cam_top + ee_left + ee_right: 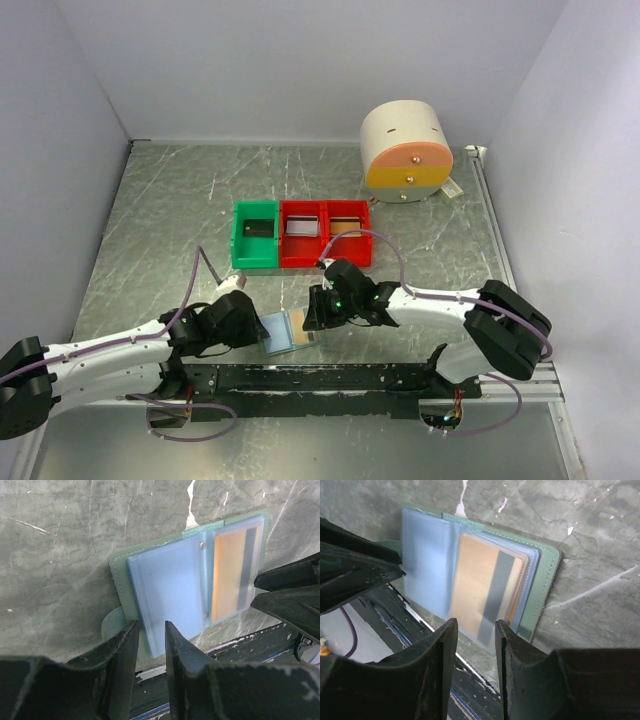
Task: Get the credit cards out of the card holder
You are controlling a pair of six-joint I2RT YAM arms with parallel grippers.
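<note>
Left hand (151, 630) low at the near edge of the pale blue translucent soft-plastic card holder (170, 580), fingers a narrow gap apart with the edge of the empty left pocket between them. Clamped or only straddling: cannot tell.

Right hand (472, 625) set likewise at the near edge of the right pocket, fingers slightly parted, pocket corner in the gap. Again cannot tell whether pinched.

Holder spread open and flat on its green stitched cover, close to the near edge of the grey-green marbled table (160, 220), between the two hands. One orange-gold flat plastic credit card (480, 580) with a dark stripe inside the right pocket, seen through the sleeve.

White veins and chips across the stone-look surface. Black metal rail (320, 378) along the near edge, just beside the holder. Plain white walls (300, 60) on three sides.

Mid-table, well apart from the holder, a touching row of one green box bin (255, 240) and two red box bins (325, 235). Far right, a cream round drawer unit (405, 150) with orange and yellow fronts.
</note>
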